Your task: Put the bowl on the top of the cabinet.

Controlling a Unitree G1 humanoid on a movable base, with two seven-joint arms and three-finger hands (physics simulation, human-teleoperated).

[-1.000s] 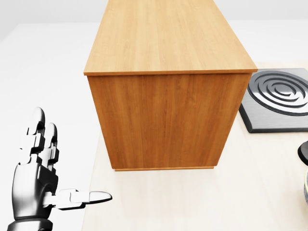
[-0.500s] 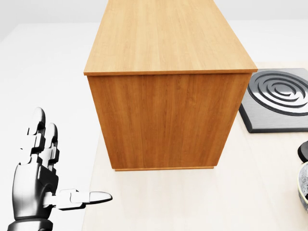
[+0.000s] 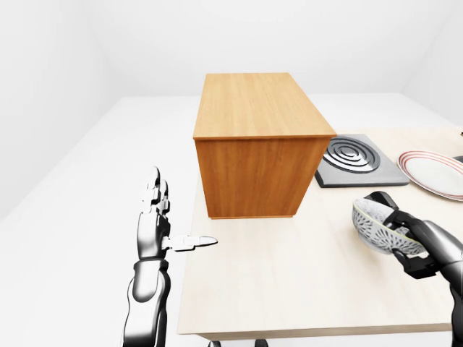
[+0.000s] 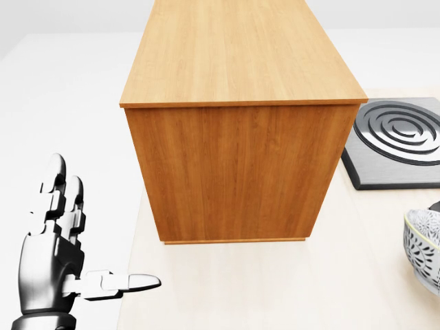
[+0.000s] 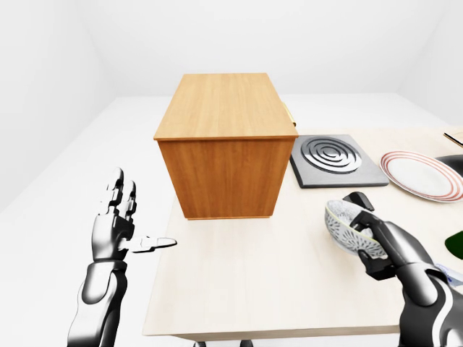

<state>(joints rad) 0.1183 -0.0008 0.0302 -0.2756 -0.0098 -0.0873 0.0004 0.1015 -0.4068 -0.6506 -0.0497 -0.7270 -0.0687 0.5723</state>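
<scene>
The cabinet (image 3: 257, 144) looks like warm, matt wood with a fine straight grain. The tabletop (image 3: 304, 282) is paler wood, smooth and faintly satiny. The left hand (image 3: 153, 233) is glossy, silvery metal with dark joints; the right hand (image 5: 387, 249) is darker and less shiny. The bowl (image 5: 351, 230) looks glazed, white with a speckled pattern. The burner plate (image 5: 334, 160) is brushed grey metal. The red-rimmed plate (image 5: 421, 176) appears smooth.

The bowl (image 4: 423, 247) now reaches further into the head view from its right edge than a second ago, when only a sliver of rim showed low down. It sits higher and tilted, gripped by the right hand (image 5: 381, 242).
</scene>
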